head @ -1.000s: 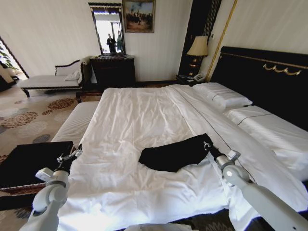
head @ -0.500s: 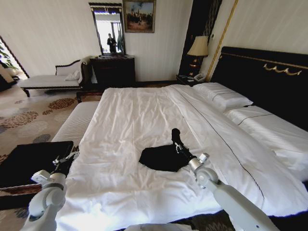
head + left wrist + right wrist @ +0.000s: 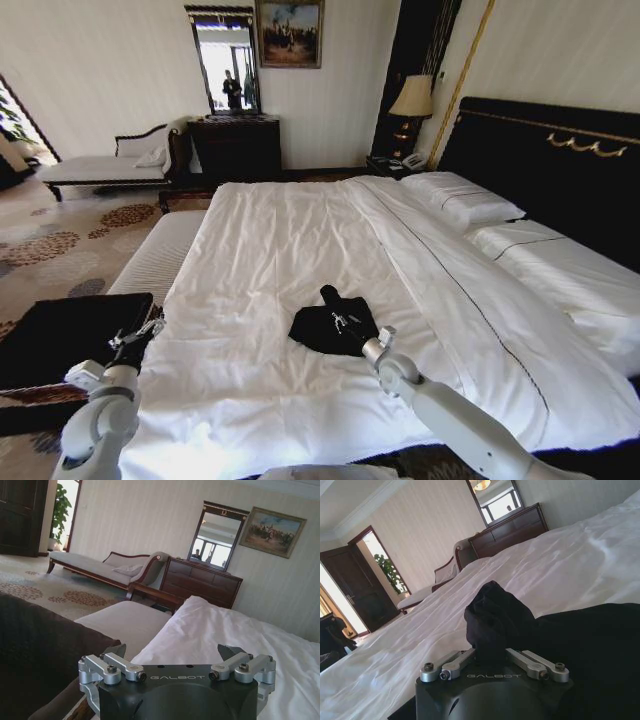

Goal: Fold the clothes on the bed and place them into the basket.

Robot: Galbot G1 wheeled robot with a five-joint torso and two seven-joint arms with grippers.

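Right gripper [image 3: 338, 322] pinches a raised bunch of the black shirt [image 3: 320, 330], which lies mid-bed [image 3: 280, 240]. Left gripper [image 3: 135, 338], fingers spread, hangs at the bed's left edge above the basket [image 3: 60, 335].

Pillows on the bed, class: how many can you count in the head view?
2. One pillow lies nearest the lamp, the second pillow beside it, both along the black headboard. Others may be hidden.
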